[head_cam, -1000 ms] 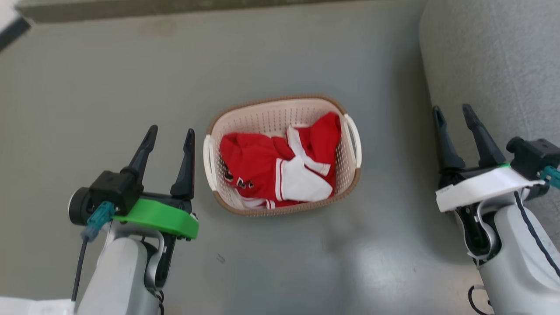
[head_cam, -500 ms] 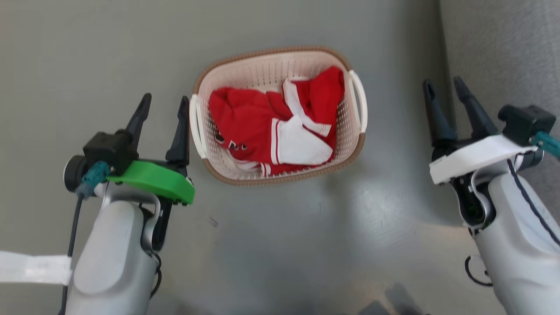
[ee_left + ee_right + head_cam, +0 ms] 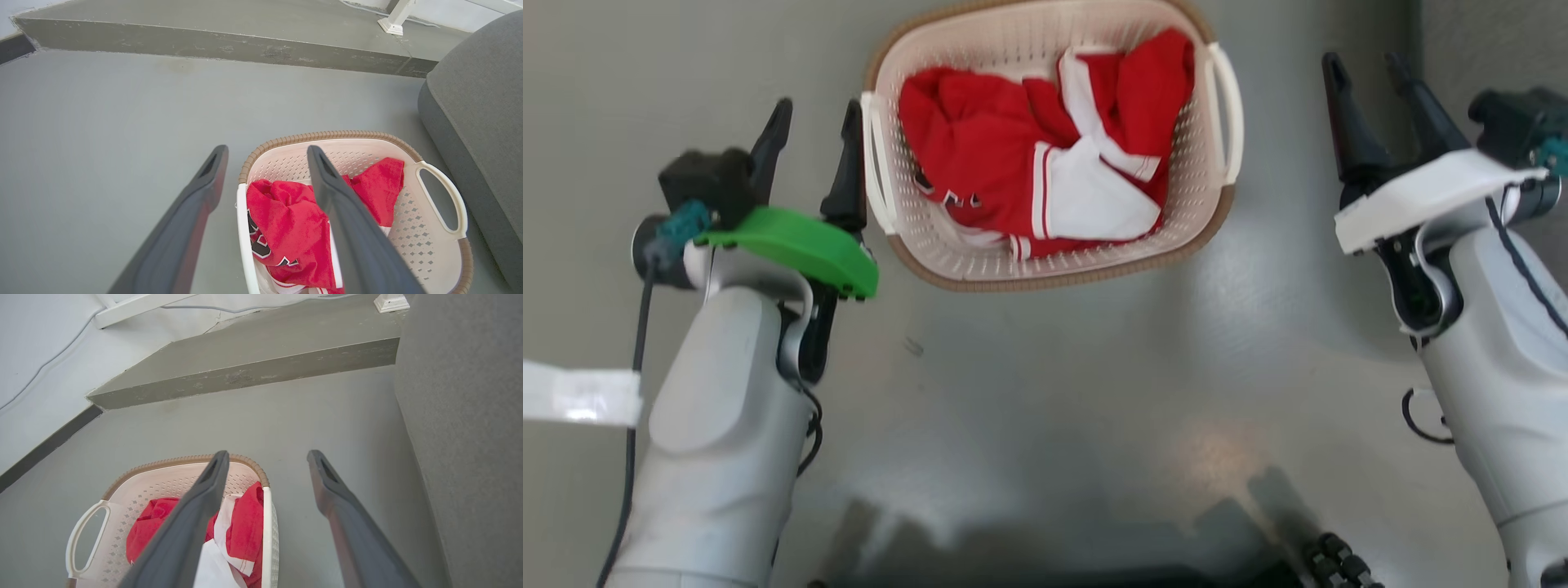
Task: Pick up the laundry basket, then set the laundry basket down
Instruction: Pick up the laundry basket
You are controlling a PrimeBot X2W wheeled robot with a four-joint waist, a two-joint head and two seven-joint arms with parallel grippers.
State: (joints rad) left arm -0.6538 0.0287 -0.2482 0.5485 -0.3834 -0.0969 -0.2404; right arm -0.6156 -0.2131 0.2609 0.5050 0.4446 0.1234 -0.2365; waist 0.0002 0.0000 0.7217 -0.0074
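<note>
In the head view the laundry basket (image 3: 1054, 282) sits on the grey floor (image 3: 1054, 392) at the top centre of the frame, its far rim cut off by the upper edge, with red-and-white clothing (image 3: 1013, 155) heaped loosely inside. My left pincer (image 3: 817, 122) is spread open at the upper left, its inner finger just beside the white left handle (image 3: 876, 163); I cannot tell whether they touch. My right pincer (image 3: 1364, 73) is open too at the upper right, empty, and stands apart from the right handle (image 3: 1232, 114). In the left wrist view the near handle's white bar (image 3: 244, 237) runs up the lower middle between my two dark fingers, so closing there looks likely to catch it; a grey upholstered seat (image 3: 482, 122) fills the right edge. In the right wrist view the basket lies at the lower left and its nearer handle (image 3: 266, 531) shows between my fingers, closer to the left one. I judge the basket light: thin perforated plastic that may flex, with soft cloth that adds little weight and could shift. The smooth handles may slip, so I would take each at its middle, both sides together, and keep it level.
</note>
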